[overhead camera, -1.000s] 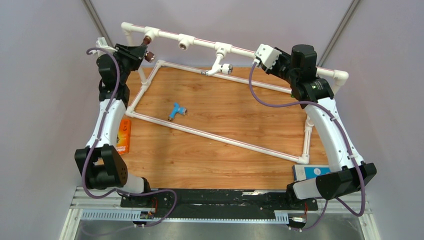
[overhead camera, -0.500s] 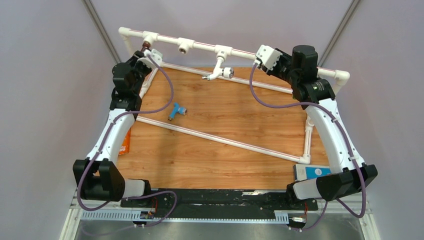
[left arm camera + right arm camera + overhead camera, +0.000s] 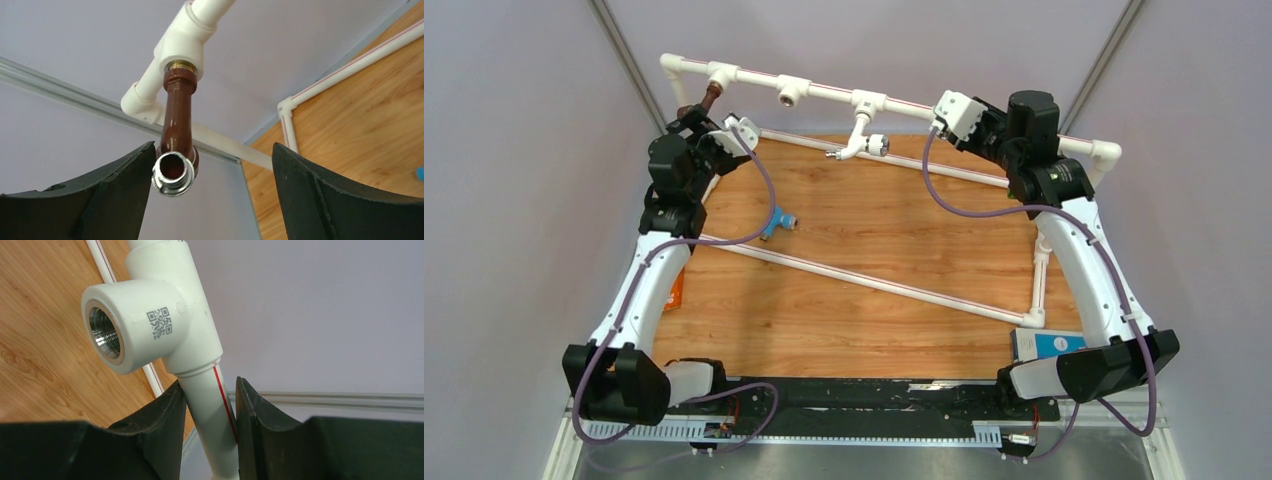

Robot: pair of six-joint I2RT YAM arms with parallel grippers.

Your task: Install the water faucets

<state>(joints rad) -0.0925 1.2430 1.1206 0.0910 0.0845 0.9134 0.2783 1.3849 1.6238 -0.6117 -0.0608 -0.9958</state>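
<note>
The dark brown faucet [image 3: 177,115] hangs screwed into the leftmost tee of the white pipe frame [image 3: 824,88]; from above, this brown faucet [image 3: 711,97] shows just ahead of my left gripper [image 3: 709,122]. My left gripper [image 3: 212,170] is open, and the faucet's metal mouth sits close to the left finger without being gripped. The white faucet [image 3: 861,140] sits in the third tee. The light blue faucet [image 3: 776,222] lies on the wooden table. My right gripper [image 3: 210,410] is shut on the frame's top pipe [image 3: 207,400], just below an empty tee socket [image 3: 135,325].
Another empty tee socket [image 3: 794,92] sits between the brown and white faucets. The frame's lower pipe [image 3: 864,282] runs diagonally across the table. An orange box [image 3: 674,290] lies behind the left arm and a blue-and-white box [image 3: 1049,343] by the right arm's base.
My left gripper brought the brown faucet to the leftmost tee, then opened and let go of it. The right gripper kept its hold on the pipe.
</note>
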